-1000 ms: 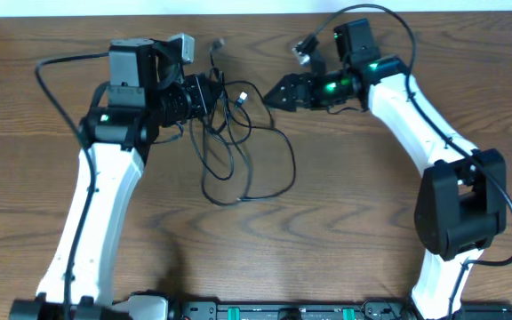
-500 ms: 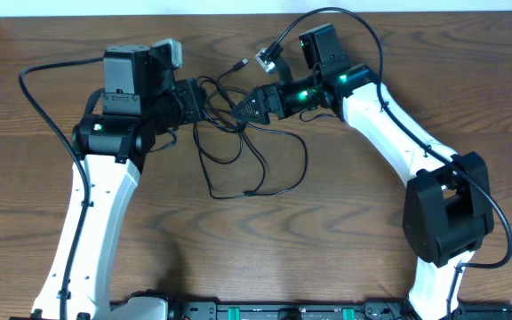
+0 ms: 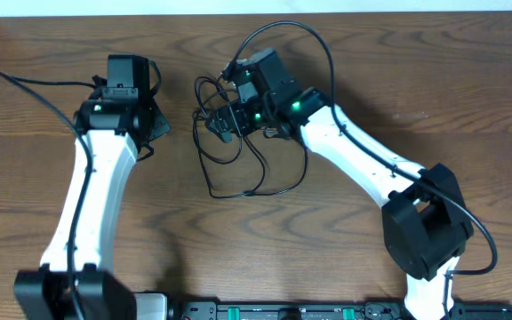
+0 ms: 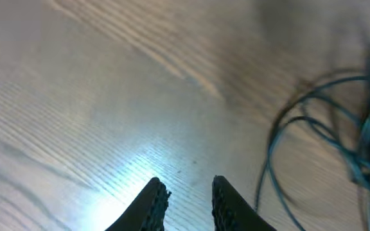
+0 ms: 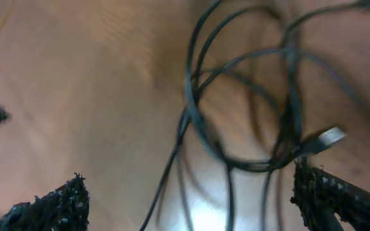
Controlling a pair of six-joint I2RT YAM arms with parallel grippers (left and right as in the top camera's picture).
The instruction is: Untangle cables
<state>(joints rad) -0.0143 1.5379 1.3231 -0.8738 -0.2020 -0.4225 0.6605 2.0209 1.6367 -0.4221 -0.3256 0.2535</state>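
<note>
Black ridged fingers of my right pincer (image 5: 188,192) stand wide apart, released and grasping nothing. The cables (image 5: 189,96) lie in loops just under and between them, and a small silver plug (image 5: 329,136) is close beside one finger. Seen from above, this pincer hangs over the top of the tangle, and the loose loops spread toward me on the wooden desk (image 3: 176,240). My left pincer (image 4: 186,202) is opened only a little and is empty, above bare wood. The cables are to its right, apart from it.
</note>
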